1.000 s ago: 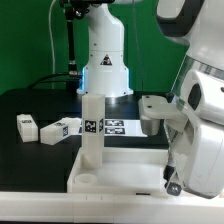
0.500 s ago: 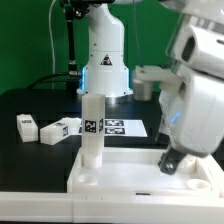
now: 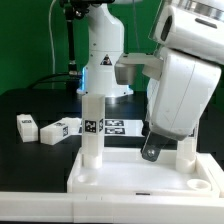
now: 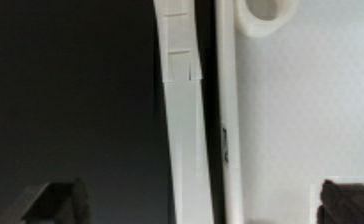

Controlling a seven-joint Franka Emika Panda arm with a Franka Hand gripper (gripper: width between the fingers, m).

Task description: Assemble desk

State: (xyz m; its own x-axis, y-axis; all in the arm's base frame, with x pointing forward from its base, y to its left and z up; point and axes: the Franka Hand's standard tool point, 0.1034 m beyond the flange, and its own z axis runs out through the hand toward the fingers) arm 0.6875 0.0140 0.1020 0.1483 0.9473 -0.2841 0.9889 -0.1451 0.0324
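Note:
The desk's white rimmed tabletop (image 3: 130,172) lies at the table's front edge. One white leg (image 3: 92,128) stands upright in its back corner on the exterior view's left, a tag on its side. Another leg (image 3: 186,150) stands upright in the back corner on the exterior view's right. My gripper (image 3: 150,152) hangs open just left of that leg and holds nothing. In the wrist view the dark fingers (image 4: 54,202) stand wide apart above the tabletop's rim (image 4: 186,120), with a round socket (image 4: 268,14) farther along. Two loose legs (image 3: 27,125) (image 3: 58,130) lie on the black table.
The marker board (image 3: 118,126) lies flat behind the tabletop. The arm's white base (image 3: 105,60) rises at the back. Open sockets show at the tabletop's front corners (image 3: 88,179) (image 3: 200,185). My bulky wrist housing (image 3: 180,80) fills the upper right of the exterior view.
My gripper has opened and let go of the right-hand leg. It has risen and shifted toward the exterior view's left, leaving that leg standing in its corner.

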